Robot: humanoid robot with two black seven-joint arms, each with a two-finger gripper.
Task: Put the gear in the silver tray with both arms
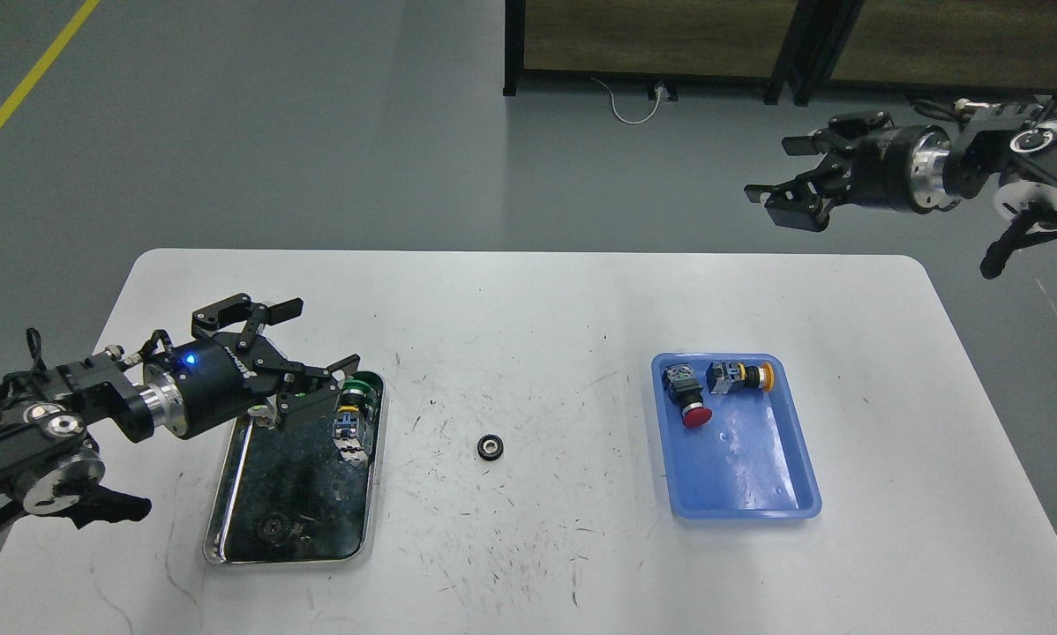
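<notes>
A small black gear [491,447] lies on the white table between the two trays, free of both grippers. The silver tray [228,494] sits at the left and holds a second gear [277,528] near its front, plus button switches [352,422] at its back. My left gripper [303,353] is open and empty above the tray's back end, well left of the loose gear. My right gripper [789,172] is open and empty, raised high beyond the table's far right edge.
A blue plastic tray [758,481] at the right holds a red push button [689,404] and a yellow-tipped switch [740,377]. Dark furniture legs and a cable [634,101] stand on the floor behind the table.
</notes>
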